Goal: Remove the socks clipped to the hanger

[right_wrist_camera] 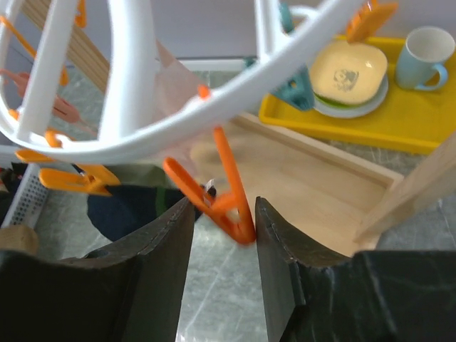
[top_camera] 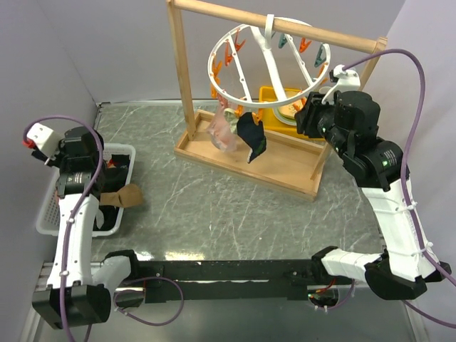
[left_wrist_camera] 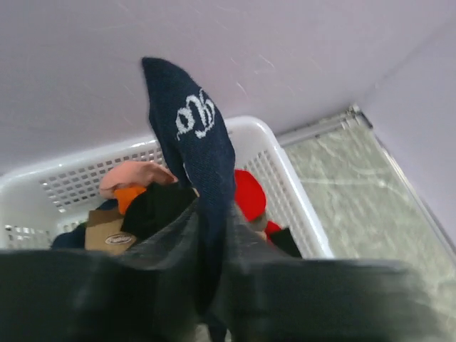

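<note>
Left wrist view, left gripper pinching navy sock above white basket at table left edge, right gripper standing narrowly parted around orange clip under hanger rim.

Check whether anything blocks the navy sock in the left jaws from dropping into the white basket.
Nothing visible does. The navy sock is clamped in the left jaws above the open white basket; only other socks, such as a red one, lie inside.

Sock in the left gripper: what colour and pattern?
The sock is navy with a white squiggle mark; left wrist view shows it best.
</note>
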Motion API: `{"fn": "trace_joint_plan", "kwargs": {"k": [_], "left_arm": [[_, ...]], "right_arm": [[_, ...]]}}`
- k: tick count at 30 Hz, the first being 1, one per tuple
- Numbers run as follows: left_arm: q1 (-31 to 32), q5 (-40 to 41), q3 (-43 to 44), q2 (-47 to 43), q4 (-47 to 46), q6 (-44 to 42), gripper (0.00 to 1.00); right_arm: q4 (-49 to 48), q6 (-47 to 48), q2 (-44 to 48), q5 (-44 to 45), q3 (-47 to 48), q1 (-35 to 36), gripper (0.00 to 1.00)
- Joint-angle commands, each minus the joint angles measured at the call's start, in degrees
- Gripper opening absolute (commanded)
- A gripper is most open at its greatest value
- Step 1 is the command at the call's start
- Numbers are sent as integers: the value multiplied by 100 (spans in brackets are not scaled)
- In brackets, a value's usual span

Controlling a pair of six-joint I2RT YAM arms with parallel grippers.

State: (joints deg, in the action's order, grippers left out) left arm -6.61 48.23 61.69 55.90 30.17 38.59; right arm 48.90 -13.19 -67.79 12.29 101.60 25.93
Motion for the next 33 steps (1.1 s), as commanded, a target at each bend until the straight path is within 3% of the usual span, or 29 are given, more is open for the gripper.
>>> {"fn": "trace_joint_plan", "kwargs": {"k": [1,2,3,6,8,10,11,14,17,18,21,27,31,33], "left_arm": [[-156,137,53,333,-442,107,58],[-165,-75,80,360,-477,9,86],[-165,-372,115,352,-512,-113,99],[-156,-1769,-103,36,-977,-448,99],[-148,-3218,-332,-412,-1660,-659,99],[-130,-4202,-605,-780,-1996,-503,99],[-121,-5069,-693,-852,-2398,-423,99],[229,-6207,-860,-923,-2770,-142,99],[1177,-6300,-817,-818,-3182,-237,99],[1719,-6264,-790,-783,-3419,-299,96],[2565,-6570,-799,-424,-3930,-457,89],[3384,-6748,-641,368,-4783,-325,88],[3579,-6607,-606,711,-5231,-343,89],[3632,-6703,-509,948,-5416,-273,84]], "right_arm": [[304,-17,284,-130,-228,-62,54],[321,-34,293,-131,-246,-71,60],[330,-43,310,-131,-264,-71,64],[322,-17,389,-122,-351,-62,69],[295,-17,442,-105,-395,-71,70],[278,-26,512,-157,-422,-80,70],[251,-26,547,-201,-431,-80,70],[163,-43,644,-464,-501,-80,70],[41,-122,706,-763,-589,-80,71],[5,-140,706,-825,-606,-80,71],[-13,-193,619,-939,-598,-71,72],[146,-237,433,-939,-325,-71,76],[154,-272,477,-1010,-290,-71,77],[198,-272,477,-1010,-264,-71,77]]}}
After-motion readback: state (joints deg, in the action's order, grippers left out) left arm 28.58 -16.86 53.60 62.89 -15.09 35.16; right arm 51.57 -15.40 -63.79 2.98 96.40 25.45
